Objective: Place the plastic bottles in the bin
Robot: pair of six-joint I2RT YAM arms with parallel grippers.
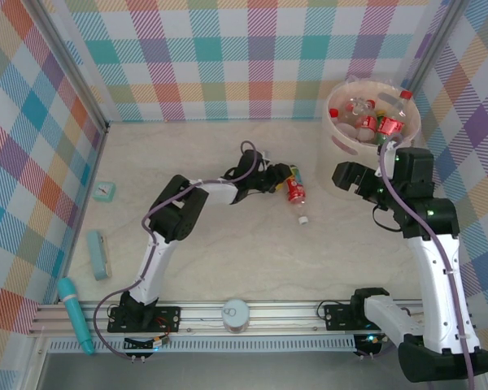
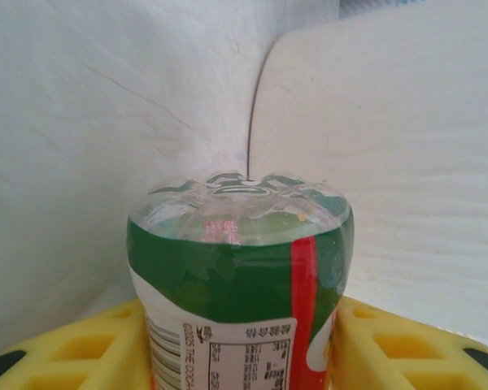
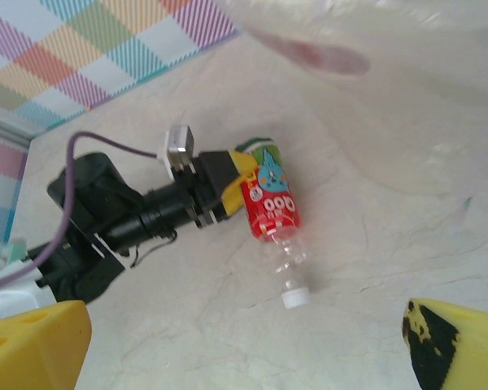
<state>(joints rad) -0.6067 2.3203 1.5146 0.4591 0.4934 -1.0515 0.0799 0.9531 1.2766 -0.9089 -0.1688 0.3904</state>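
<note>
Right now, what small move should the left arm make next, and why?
Probably a short lift straight up. The left gripper is shut on the red-labelled bottle, low over the table, and the bin stands to its right with a wall to clear.

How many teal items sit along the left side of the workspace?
3: a small square item by the left wall, an oblong block nearer than it, and a pen-like stick crossing the front rail. None seems hidden.

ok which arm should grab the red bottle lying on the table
left, likely: right gripper is open and free by the bin, while left gripper is shut on the red bottle
</note>
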